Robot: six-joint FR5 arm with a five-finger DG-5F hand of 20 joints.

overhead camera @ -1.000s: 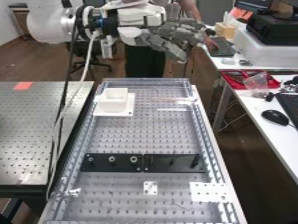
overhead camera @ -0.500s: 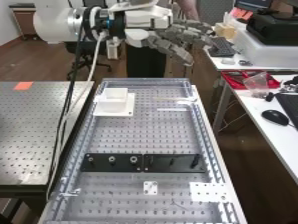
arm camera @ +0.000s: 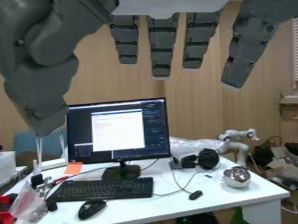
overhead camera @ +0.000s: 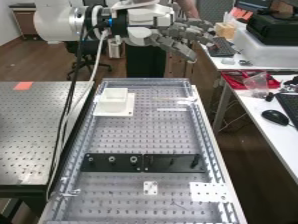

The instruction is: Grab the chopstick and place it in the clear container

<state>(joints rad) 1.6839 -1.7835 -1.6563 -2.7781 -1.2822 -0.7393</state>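
One long bench (overhead camera: 149, 135) with rows of small holes fills the middle of the high view, and a perforated metal table (overhead camera: 40, 115) stands beside it on the view's left. The white arm (overhead camera: 60, 22) comes in from the upper left. Its hand (overhead camera: 174, 40) is beyond the bench's far end, raised above it and partly open — fingers bent and spread, thumb well apart from them. In the wrist view, a monitor (arm camera: 120, 130) stands on a white desk (arm camera: 153, 210). Two black plates (overhead camera: 113, 162) lie end to end across the bench. Nearer the far end, a pale, square container (overhead camera: 115, 100) sits on a white base (overhead camera: 106, 112), toward the view's left. Across from it lies what looks like the chopstick (overhead camera: 174, 98) — thin, light and crosswise, near the bench's other side and well apart from the container. A shorter white strip (overhead camera: 171, 109) lies just beside the stick, roughly parallel.
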